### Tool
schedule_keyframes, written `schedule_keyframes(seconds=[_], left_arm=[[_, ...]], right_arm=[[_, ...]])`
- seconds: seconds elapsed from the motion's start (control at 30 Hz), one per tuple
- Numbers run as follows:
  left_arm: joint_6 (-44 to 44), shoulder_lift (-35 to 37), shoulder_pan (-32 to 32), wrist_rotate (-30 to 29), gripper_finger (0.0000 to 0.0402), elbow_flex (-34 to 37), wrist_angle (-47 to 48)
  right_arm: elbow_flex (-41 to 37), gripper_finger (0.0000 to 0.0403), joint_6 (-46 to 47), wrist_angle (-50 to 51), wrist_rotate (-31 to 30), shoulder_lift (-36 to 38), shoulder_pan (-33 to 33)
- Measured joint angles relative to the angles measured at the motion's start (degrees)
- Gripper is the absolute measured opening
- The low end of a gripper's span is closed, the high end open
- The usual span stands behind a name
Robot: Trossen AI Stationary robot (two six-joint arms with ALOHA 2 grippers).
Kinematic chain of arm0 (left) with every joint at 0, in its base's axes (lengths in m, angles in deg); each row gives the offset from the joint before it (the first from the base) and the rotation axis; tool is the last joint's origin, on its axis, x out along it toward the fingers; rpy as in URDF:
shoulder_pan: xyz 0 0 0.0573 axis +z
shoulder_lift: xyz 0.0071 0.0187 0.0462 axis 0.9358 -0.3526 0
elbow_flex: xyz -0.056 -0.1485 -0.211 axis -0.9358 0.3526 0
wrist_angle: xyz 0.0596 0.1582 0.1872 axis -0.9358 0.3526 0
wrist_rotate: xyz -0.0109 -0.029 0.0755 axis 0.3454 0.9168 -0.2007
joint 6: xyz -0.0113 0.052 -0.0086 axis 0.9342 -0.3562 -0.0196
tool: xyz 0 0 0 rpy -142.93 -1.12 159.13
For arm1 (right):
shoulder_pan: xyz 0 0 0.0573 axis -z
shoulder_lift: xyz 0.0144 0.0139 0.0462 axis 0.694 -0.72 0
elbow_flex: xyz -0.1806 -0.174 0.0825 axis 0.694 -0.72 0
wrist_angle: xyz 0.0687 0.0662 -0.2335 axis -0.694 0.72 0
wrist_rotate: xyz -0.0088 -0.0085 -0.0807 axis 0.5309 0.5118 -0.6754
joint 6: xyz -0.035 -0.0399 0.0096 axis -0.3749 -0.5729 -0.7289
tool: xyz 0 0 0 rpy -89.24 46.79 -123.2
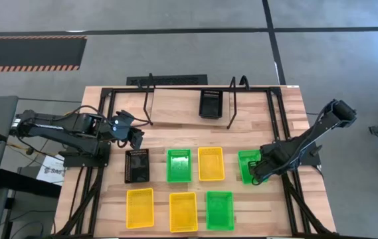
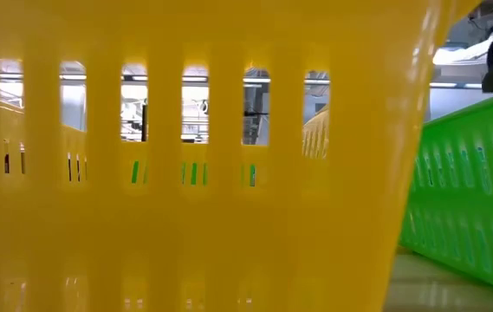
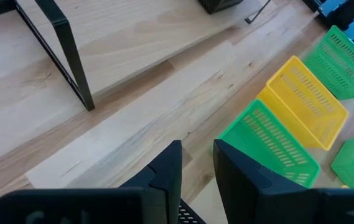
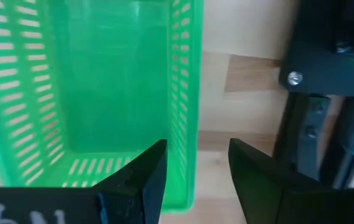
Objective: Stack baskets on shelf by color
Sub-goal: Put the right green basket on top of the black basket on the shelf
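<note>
From above, the shelf [image 1: 189, 99] stands at the far middle of the table [image 1: 295, 113], and one black basket [image 1: 210, 104] sits on it. Nearer the camera than the shelf lies a row: a second black basket [image 1: 137, 165], a green basket [image 1: 179, 164], a yellow basket [image 1: 210, 163], and a green one at the right end [image 1: 247, 162]. Nearer still — two yellow baskets [image 1: 140, 207] [image 1: 183, 211] and another green [image 1: 219, 210]. The left gripper [image 1: 135, 135] hangs just beyond the black basket in the row; the right gripper [image 1: 256, 174] is down at the right-end green basket.

Low view: a yellow basket wall [image 2: 203, 156] fills nearly everything, with a green wall [image 2: 471, 199] beside it; little else can be made out.

Left wrist: the fingers [image 3: 164, 177] stand slightly apart over bare wood, pinching nothing, with a shelf leg [image 3: 65, 50] ahead.

Right wrist: the fingers [image 4: 136, 180] are spread wide, straddling the long wall of the green basket [image 4: 102, 81] — one inside, one outside, not pressing it as far as I can tell.
</note>
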Motion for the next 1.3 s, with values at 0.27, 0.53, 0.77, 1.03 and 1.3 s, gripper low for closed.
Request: schedule_keyframes(seconds=[0.27, 0.53, 0.77, 1.03, 1.3], left_arm=[[0.0, 0.0, 0.0, 0.0, 0.0077, 0.0, 0.0], [0.5, 0.0, 0.0, -0.1, 0.0077, 0.0, 0.0], [0.5, 0.0, 0.0, 0.0, 0.0077, 0.0, 0.0], [0.5, 0.0, 0.0, 0.5, 0.0077, 0.0, 0.0], [0.5, 0.0, 0.0, 0.5, 0.0077, 0.0, 0.0]], right_arm=[[-7.0, 0.0186, 0.2, -11.3, 0.0, 0.8, 0.0], [-8.9, 0.0068, 1.0, -18.8, 0.0, 0.7, 0.0], [-4.8, 0.0009, -3.6, -17.1, -1.2, 2.8, 1.3], [19.3, 0.0005, -24.5, -12.0, -19.6, 3.2, 8.1], [50.9, 0.0005, -65.2, -15.1, -22.8, -10.9, 22.4]])
